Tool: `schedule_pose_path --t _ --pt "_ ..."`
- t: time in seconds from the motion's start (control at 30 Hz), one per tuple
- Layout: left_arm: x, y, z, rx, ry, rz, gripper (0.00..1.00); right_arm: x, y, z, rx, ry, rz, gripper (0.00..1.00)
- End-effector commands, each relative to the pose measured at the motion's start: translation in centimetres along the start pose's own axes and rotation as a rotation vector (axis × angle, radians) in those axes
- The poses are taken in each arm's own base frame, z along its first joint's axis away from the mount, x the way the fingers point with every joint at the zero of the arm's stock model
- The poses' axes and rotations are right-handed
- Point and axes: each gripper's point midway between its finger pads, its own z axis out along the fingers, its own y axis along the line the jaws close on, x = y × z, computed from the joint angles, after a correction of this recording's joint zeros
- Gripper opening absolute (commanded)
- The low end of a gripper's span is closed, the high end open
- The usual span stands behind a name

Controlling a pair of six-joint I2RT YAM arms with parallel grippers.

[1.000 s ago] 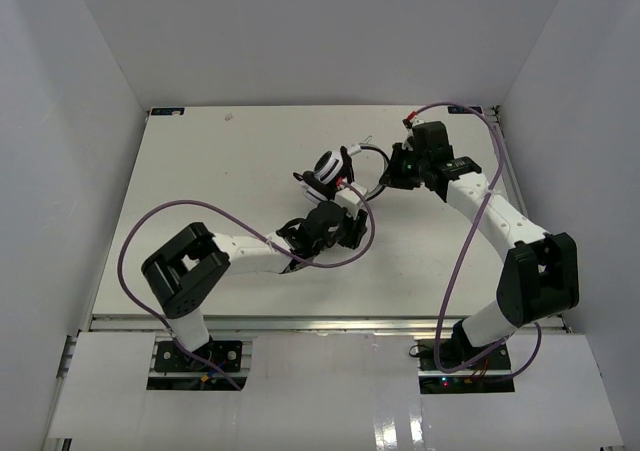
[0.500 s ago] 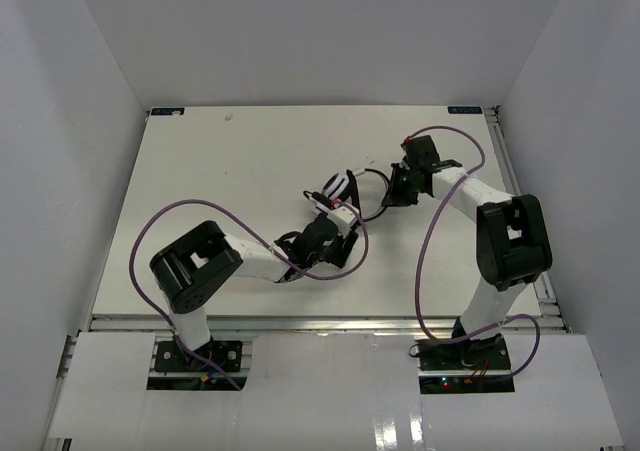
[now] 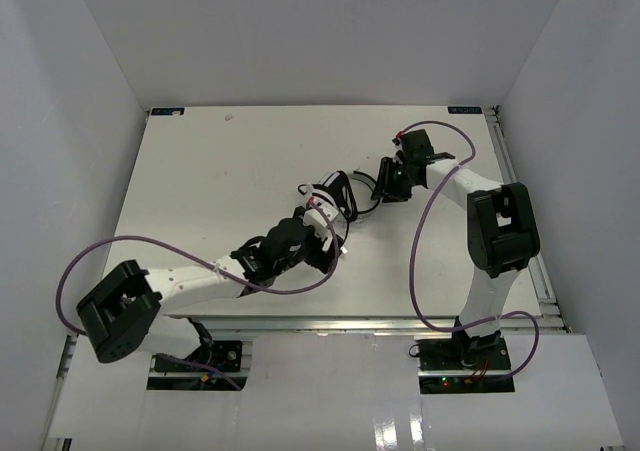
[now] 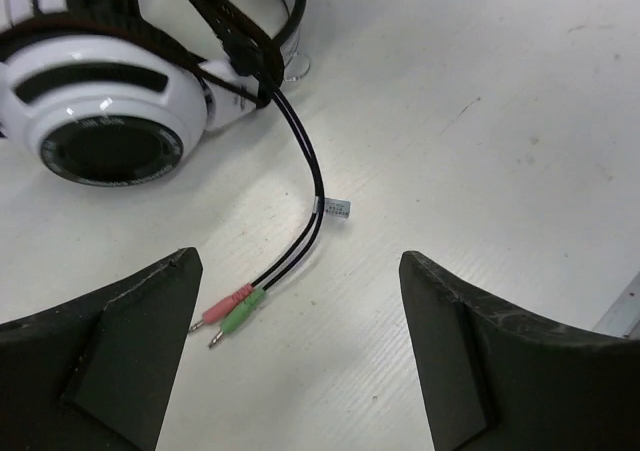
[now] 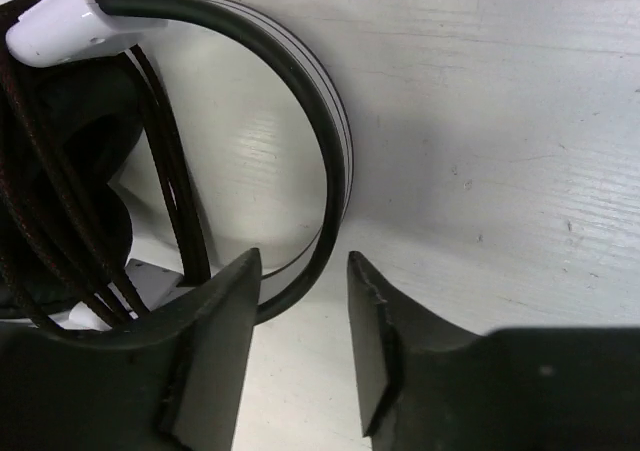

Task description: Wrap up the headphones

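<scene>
With wide-open left end effector (image 4: 298,271), pinch pink-and-green plugs (image 4: 235,313) low against tabletop (image 4: 500,121), using narrowly parted right end effector (image 5: 303,271) by headband (image 5: 322,141) as anchor.

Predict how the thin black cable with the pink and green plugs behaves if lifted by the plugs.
Likely floppy: the cable lies in a loose curve on the table, so it should droop and trail. Probably very light, since the plugs are small. Its other end runs into the headphones, so a hard pull may drag them.
</scene>
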Motion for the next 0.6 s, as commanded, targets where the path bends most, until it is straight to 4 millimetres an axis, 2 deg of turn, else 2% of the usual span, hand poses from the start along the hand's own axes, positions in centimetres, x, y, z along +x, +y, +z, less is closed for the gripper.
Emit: schedule_pose_path --t 0.0,0.13,0.2,0.27,0.3,0.33,0.4,0.43,0.47,0.57 --pt "-1.8 0.1 -2.9 0.019 -0.036 0.016 0.91 -2.6 1.1 -1.6 -0.027 -0.08 -0.056 0.51" --pt "-3.2 1.1 -5.2 -0.014 -0.07 0.041 0.92 -3.4 0.8 -3.2 -0.023 -0.123 -0.096 0.64" --pt "-3.3 1.7 -6.6 -0.035 -0.079 0.064 0.93 -4.1 1.0 -5.4 -0.029 -0.173 -0.192 0.76" --pt "-2.9 2.0 -7.7 -0.042 -0.075 0.069 0.93 -4.1 1.5 -7.0 -0.057 -0.192 -0.312 0.95" --pt "-3.1 2.1 -8.5 -0.044 -0.088 0.067 0.94 -3.6 1.6 -7.7 -0.069 -0.186 -0.368 0.97" --pt "-2.9 2.3 -9.0 -0.046 -0.083 0.067 0.94 -3.0 1.5 -8.5 -0.066 -0.179 -0.42 0.91" --pt "-3.7 2.4 -10.2 -0.049 -0.117 0.06 0.95 -2.4 0.8 -10.1 -0.025 -0.205 -0.513 0.9" --pt "-4.1 2.5 -10.7 -0.052 -0.128 0.058 0.96 -2.3 0.4 -11.3 0.009 -0.236 -0.529 0.9" --pt "-4.6 2.6 -11.5 -0.053 -0.142 0.057 0.97 -2.4 0.2 -13.4 0.05 -0.298 -0.542 0.9" --pt "-5.4 2.8 -13.0 -0.05 -0.178 0.086 0.98 -2.0 -1.0 -16.3 0.141 -0.386 -0.561 0.9"
